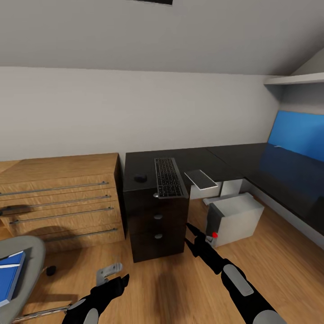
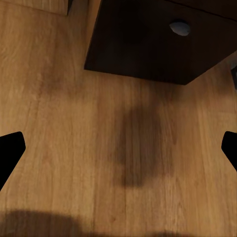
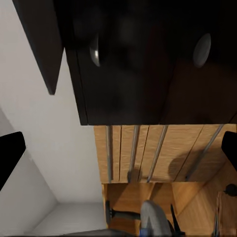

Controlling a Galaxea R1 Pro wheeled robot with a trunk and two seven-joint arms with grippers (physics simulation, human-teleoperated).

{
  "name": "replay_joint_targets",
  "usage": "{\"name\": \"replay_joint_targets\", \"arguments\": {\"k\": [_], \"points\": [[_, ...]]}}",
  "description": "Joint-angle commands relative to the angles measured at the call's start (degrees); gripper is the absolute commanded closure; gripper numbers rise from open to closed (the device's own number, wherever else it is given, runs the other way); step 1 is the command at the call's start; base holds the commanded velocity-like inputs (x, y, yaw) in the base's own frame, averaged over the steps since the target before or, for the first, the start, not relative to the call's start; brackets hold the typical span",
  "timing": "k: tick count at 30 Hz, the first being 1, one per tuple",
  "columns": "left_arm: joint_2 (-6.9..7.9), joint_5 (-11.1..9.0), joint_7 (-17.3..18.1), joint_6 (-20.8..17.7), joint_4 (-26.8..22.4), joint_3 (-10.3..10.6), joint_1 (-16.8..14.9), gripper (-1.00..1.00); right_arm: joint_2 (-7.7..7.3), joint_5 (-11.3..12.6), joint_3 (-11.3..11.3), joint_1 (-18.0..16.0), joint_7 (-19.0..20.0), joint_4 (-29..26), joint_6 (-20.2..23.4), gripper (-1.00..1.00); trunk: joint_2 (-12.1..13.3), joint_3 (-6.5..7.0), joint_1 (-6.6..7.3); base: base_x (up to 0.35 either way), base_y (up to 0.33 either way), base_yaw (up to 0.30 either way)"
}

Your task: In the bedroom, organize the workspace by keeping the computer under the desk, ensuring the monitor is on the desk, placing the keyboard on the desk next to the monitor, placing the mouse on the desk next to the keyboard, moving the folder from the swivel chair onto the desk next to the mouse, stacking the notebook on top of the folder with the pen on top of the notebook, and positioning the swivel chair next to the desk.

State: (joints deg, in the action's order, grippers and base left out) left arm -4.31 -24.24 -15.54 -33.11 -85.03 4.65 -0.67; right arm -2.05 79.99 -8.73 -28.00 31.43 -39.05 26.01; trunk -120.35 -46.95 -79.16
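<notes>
The keyboard (image 1: 168, 177) lies on the black desk (image 1: 234, 157), above the desk's dark drawer unit (image 1: 155, 220). The mouse (image 1: 140, 178) sits just left of it. The computer (image 1: 236, 217) stands on the floor under the desk. At the bottom left, the blue folder (image 1: 10, 274) rests on the swivel chair (image 1: 24, 252). My left gripper (image 1: 118, 283) is open low over the floor, and so is my right gripper (image 1: 192, 238), in front of the drawer unit (image 3: 148, 64). The swivel chair (image 3: 154, 219) also shows past the right gripper (image 3: 118, 150). Monitor, notebook and pen are out of view.
A low light-wood cabinet (image 1: 58, 198) with long metal handles stands left of the desk. A flat grey panel (image 1: 201, 179) lies on the desk top. The desk's blue back panel (image 1: 299, 132) is at the right. Wood floor (image 2: 98, 148) lies under the left gripper (image 2: 118, 150).
</notes>
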Motion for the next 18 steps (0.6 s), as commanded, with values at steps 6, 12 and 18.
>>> {"name": "replay_joint_targets", "arguments": {"k": [6,12,18], "points": [[0.00,-0.62,-0.66,-0.12,-0.05,0.06,-0.03,-1.00,-0.09,1.03,-0.24,-0.04,-0.01,0.03,1.70,-1.00,1.58,0.66,0.89,0.000,0.000,0.000],[0.00,-0.63,-0.79,-0.11,-0.05,0.09,-0.03,-1.00,-0.11,1.09,-0.11,-0.04,0.15,-0.03,2.33,-1.00,3.99,1.74,2.21,0.000,0.000,0.000],[0.00,-0.57,-0.80,-0.11,-0.05,0.10,-0.03,-1.00,0.01,1.00,-0.11,-0.04,0.53,-0.28,1.91,-1.00,6.39,2.82,3.52,0.000,0.000,0.000]]}}
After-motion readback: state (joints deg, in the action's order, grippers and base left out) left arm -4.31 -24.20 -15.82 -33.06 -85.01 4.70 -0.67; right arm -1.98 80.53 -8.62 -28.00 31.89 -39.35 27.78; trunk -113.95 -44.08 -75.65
